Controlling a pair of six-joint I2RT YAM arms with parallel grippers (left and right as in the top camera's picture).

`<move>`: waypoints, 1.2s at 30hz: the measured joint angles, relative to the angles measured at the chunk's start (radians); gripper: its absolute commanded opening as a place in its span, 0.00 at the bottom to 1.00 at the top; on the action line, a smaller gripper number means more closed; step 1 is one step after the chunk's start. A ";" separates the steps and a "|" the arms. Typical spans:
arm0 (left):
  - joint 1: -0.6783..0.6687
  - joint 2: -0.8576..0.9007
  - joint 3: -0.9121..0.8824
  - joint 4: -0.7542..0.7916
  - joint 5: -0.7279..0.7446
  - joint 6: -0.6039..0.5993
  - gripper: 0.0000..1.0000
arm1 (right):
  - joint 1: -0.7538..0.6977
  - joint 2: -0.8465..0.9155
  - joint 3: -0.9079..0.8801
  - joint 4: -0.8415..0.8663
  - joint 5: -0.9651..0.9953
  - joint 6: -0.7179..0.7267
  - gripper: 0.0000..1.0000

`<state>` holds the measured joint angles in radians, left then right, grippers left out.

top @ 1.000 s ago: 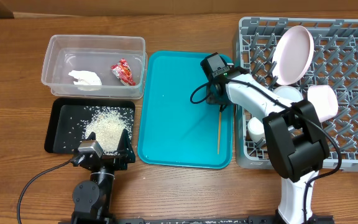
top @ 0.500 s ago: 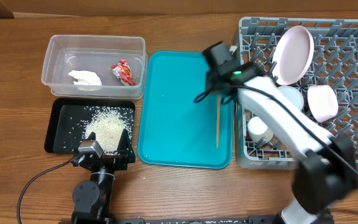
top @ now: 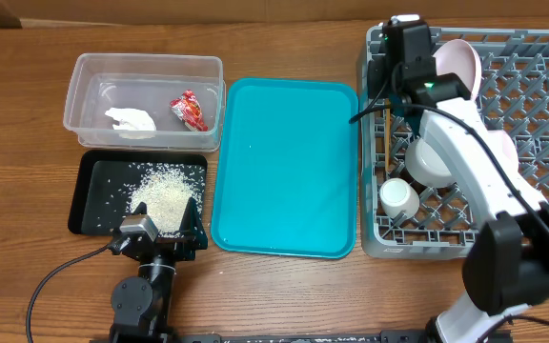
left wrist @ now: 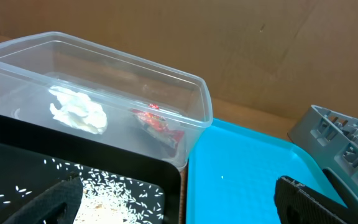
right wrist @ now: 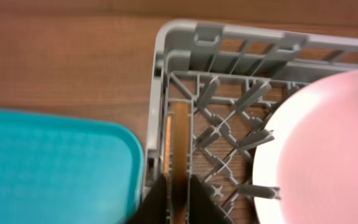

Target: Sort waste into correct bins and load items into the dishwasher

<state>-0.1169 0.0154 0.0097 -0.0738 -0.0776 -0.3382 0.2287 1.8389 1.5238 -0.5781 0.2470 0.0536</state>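
My right gripper (top: 390, 93) (right wrist: 180, 202) is shut on the thin wooden chopsticks (top: 386, 143) (right wrist: 179, 149) and holds them over the left column of the grey dish rack (top: 541, 143) (right wrist: 157, 68). The rack holds a pink plate (top: 457, 65) (right wrist: 328, 143), a whitish bowl (top: 432, 162) and a small white cup (top: 398, 197). The clear tub (top: 146, 63) (left wrist: 135, 62) contains the red wrapper (top: 189, 110) (left wrist: 157, 121) and the white tissue (top: 130, 120) (left wrist: 79, 111). Rice (top: 165, 195) (left wrist: 114, 196) lies in the black tray (top: 89, 200) (left wrist: 17, 158). My left gripper (top: 160, 229) (left wrist: 179, 208) is open at the tray's near edge.
The large teal tray (top: 284, 167) (left wrist: 247, 174) lies between the bins and the rack. My right arm stretches across the rack's left half from the front edge. A brown cardboard wall stands behind the table in the left wrist view.
My right gripper has carried the chopsticks off the teal tray, up and to the right, to the rack's left column. The left arm has not moved.
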 measured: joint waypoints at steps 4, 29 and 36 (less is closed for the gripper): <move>0.000 0.000 0.000 0.000 0.000 0.000 1.00 | 0.003 0.017 -0.002 -0.024 -0.014 -0.019 0.59; 0.000 0.000 0.000 0.000 0.000 0.000 1.00 | 0.487 -0.752 0.037 -0.579 -0.225 -0.002 1.00; 0.000 0.000 0.000 0.000 0.000 0.000 1.00 | 0.487 -0.922 0.034 -0.612 -0.094 -0.002 1.00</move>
<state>-0.1169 0.0151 0.0097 -0.0738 -0.0776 -0.3382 0.7158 0.9173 1.5581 -1.1904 0.1528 0.0521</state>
